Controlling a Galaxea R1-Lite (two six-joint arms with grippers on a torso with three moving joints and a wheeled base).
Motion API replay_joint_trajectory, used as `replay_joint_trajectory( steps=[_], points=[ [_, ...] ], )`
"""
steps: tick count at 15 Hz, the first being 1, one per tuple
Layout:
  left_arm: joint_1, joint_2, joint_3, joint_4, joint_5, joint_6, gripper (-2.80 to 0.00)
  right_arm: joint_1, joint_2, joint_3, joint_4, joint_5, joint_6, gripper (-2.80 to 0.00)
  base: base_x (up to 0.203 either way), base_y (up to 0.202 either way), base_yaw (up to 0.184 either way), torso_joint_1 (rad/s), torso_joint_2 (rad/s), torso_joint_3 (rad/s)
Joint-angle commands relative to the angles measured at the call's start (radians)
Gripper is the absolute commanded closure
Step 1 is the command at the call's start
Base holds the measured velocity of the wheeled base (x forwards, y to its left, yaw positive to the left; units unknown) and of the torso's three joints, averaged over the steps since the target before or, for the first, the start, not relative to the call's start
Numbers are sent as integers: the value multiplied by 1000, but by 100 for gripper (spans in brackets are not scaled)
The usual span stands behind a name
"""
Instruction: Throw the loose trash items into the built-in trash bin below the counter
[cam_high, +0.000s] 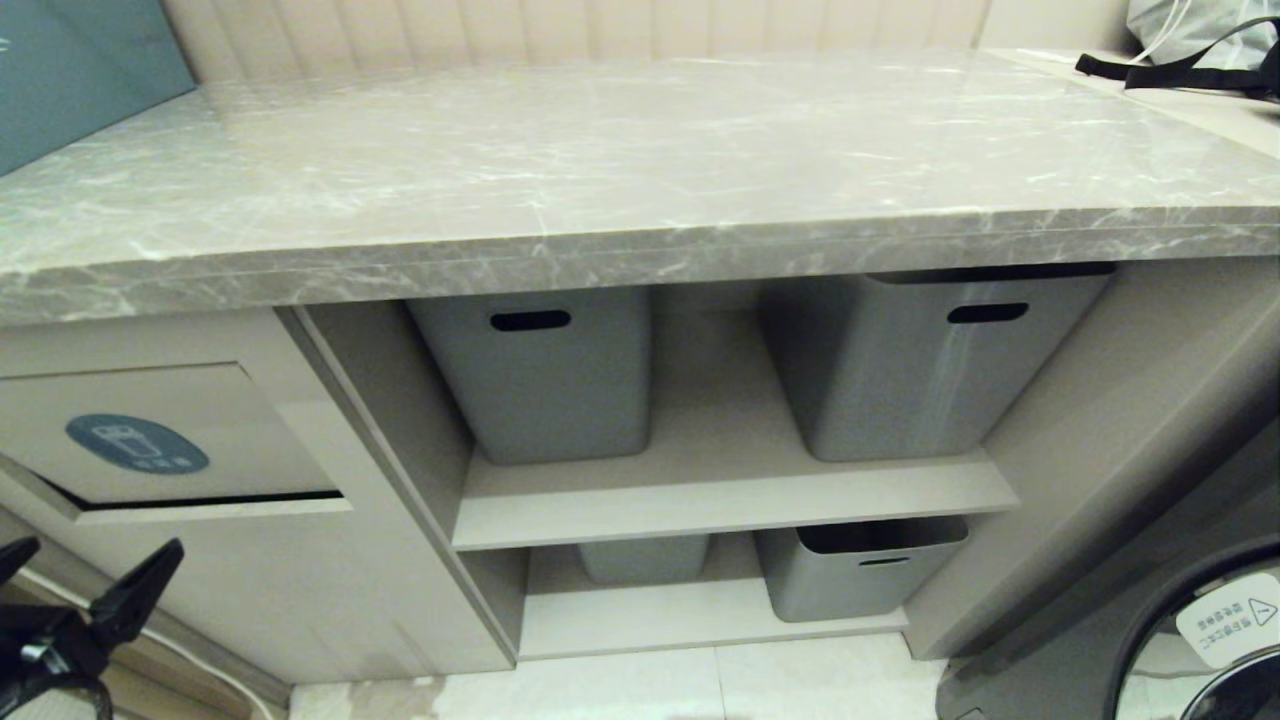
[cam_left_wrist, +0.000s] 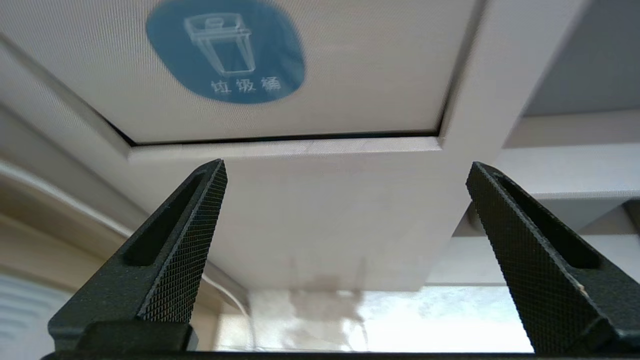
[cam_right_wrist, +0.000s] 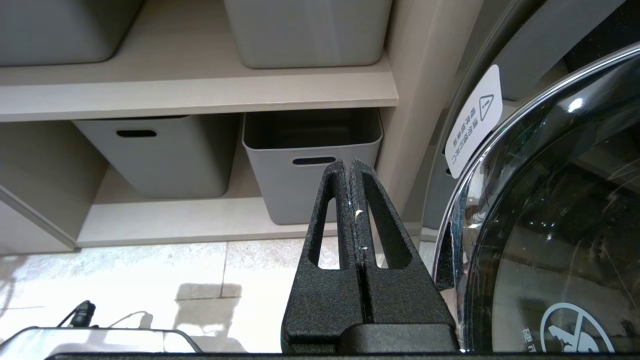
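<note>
The grey marble counter shows no cardboard scraps, and none appear anywhere else in view. Below it, at the left, the beige trash bin flap with its blue sticker sits nearly closed. The left gripper hangs just below the flap, spread wide and empty. The right gripper is pressed together, parked near the floor. The task looks finished or nearly so.

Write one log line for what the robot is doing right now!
left claw: open, empty, below trash bin flap | right claw: shut, parked by grey tubs | counter: no cardboard scraps seen
</note>
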Motion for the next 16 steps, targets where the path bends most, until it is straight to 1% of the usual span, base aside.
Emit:
replay_joint_trajectory(
  steps=[1,3,5,9,11,12,13,14,16],
  points=[
    [-9,-37,7,-6,-2,4,-280,0,0,0,0,0,0,0,0,0,0,0,0,0],
    [-9,-40,7,6,-5,0,-280,0,0,0,0,0,0,0,0,0,0,0,0,0],
    [-31,-40,8,8,-1,10,-280,0,0,0,0,0,0,0,0,0,0,0,0,0],
    [-34,-33,5,13,0,21,-280,0,0,0,0,0,0,0,0,0,0,0,0,0],
    [-34,-34,8,14,1,13,-280,0,0,0,0,0,0,0,0,0,0,0,0,0],
    [-34,-40,9,18,1,-6,-280,0,0,0,0,0,0,0,0,0,0,0,0,0],
    [-36,-42,7,20,0,-34,-254,1,0,0,0,0,0,0,0,0,0,0,0,0],
    [-53,-43,2,20,-4,-51,0,0,0,0,0,0,0,0,0,0,0,0,0,0],
    [-54,-48,9,21,9,-50,0,0,0,0,0,0,0,0,0,0,0,0,0,0]
  ],
)
